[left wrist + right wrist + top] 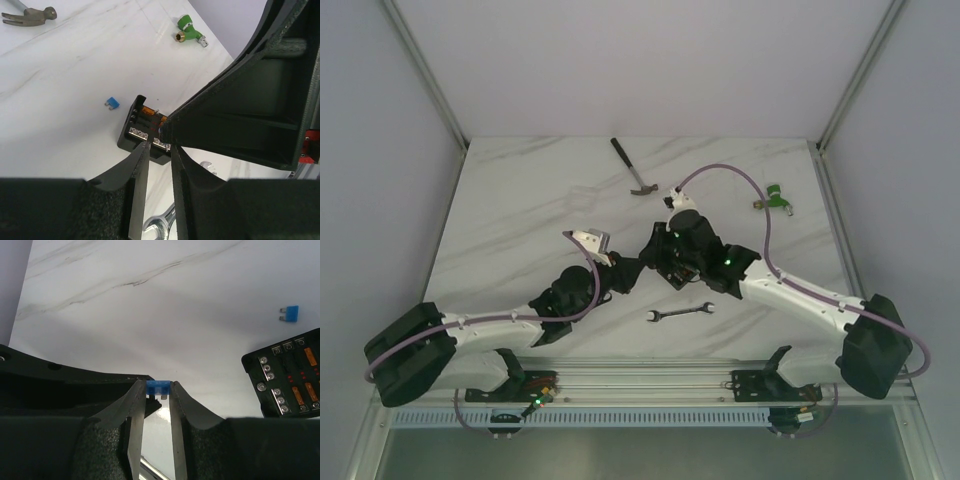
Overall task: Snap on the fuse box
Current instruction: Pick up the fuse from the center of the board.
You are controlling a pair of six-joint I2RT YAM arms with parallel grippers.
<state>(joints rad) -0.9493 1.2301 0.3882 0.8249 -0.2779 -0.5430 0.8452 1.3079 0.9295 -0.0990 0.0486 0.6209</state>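
Here, the left gripper (159, 146) has its fingers narrowly apart at the near wall of the fuse box (141, 124), grip unclear; the right gripper (159, 391) pinches a blue fuse (159, 386).

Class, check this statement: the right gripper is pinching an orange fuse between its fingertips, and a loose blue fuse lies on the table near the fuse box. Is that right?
One detail is wrong: the pinched fuse in the right gripper is blue, not orange, as the right wrist view shows. The rest holds: a loose blue fuse lies on the table near the fuse box.
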